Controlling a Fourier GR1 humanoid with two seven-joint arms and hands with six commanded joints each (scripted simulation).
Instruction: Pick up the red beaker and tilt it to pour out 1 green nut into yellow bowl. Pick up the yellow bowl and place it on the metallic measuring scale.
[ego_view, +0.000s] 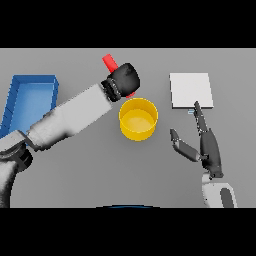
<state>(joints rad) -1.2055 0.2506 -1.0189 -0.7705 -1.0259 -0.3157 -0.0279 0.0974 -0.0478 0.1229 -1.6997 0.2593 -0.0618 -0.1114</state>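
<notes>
My left hand (123, 80) is curled round the red beaker (109, 62), which is tilted, its top end sticking out up and to the left and a bit of red showing at the hand's lower right. Directly below the hand sits the yellow bowl (138, 119); I see no nut in it. The metallic measuring scale (190, 90), a pale square plate, lies to the bowl's right. My right hand (206, 145) is held open above the table right of the bowl, fingers straight toward the scale and thumb spread toward the bowl.
A blue bin (30, 102) stands at the far left, partly behind my left forearm (75, 117).
</notes>
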